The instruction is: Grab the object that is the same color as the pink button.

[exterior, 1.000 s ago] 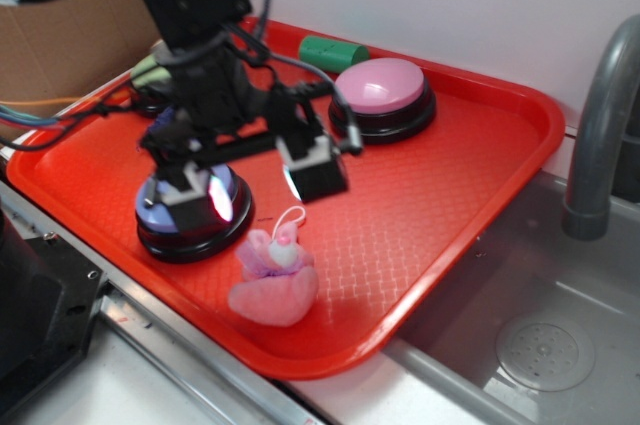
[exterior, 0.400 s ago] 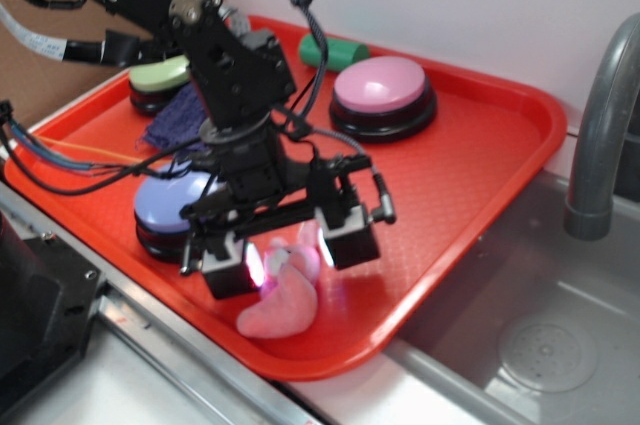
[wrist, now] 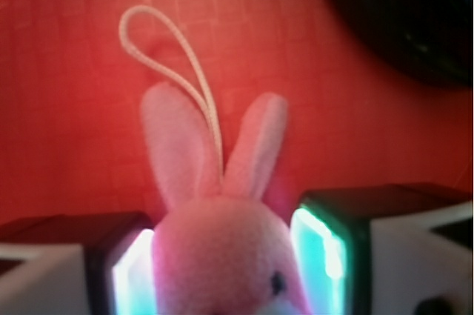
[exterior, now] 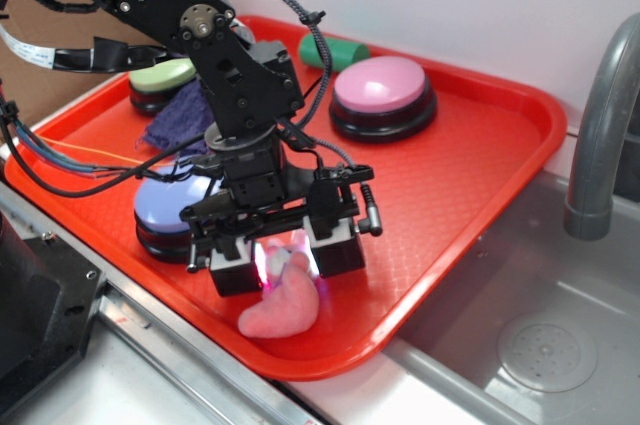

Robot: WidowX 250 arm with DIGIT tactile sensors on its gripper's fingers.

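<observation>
The small pink plush toy (exterior: 280, 310) lies on the red tray (exterior: 470, 185) near its front edge. My gripper (exterior: 287, 260) is down over it, one finger on each side of its head. In the wrist view the pink head (wrist: 222, 233) fills the gap of my gripper (wrist: 226, 270), and both lit pads (wrist: 322, 248) press against it. Its ears and white loop cord (wrist: 170, 41) point away from me. The pink button (exterior: 383, 85), glossy dome on a black base, stands at the tray's back, apart from my gripper.
A lavender-blue button (exterior: 170, 207) stands just beside my gripper. A light green button (exterior: 160, 75), purple cloth (exterior: 178, 117) and green cylinder (exterior: 330, 48) sit at the back. A metal sink (exterior: 540, 335) and grey faucet (exterior: 600, 125) lie beside the tray.
My gripper moved down over the plush toy. Its fingers then drew in against the toy's head.
</observation>
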